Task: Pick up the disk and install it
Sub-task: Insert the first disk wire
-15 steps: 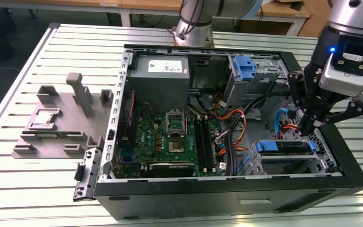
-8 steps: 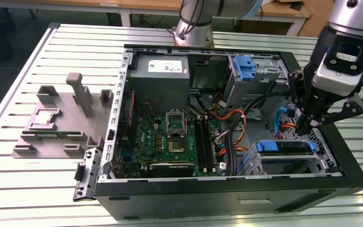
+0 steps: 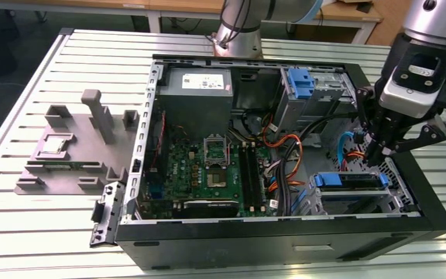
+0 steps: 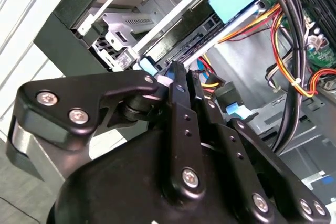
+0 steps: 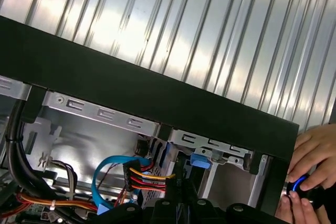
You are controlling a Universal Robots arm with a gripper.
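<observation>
One arm, so no choice: gripper [image 3: 376,156] hangs just above the disk [image 3: 349,181], which sits in the case's [image 3: 285,229] near corner, exterior view's right, long axis along the near wall; the claw's nearly clenched

Open black computer case [image 3: 432,218] on slatted table [image 3: 45,232] — green motherboard [image 3: 200,174], grey fixture block [image 3: 76,151] beside it

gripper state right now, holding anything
gripper: nearly closed, whether it's holding anything cannot be told; it hangs inside the computer case, above the disk in its bay.
</observation>
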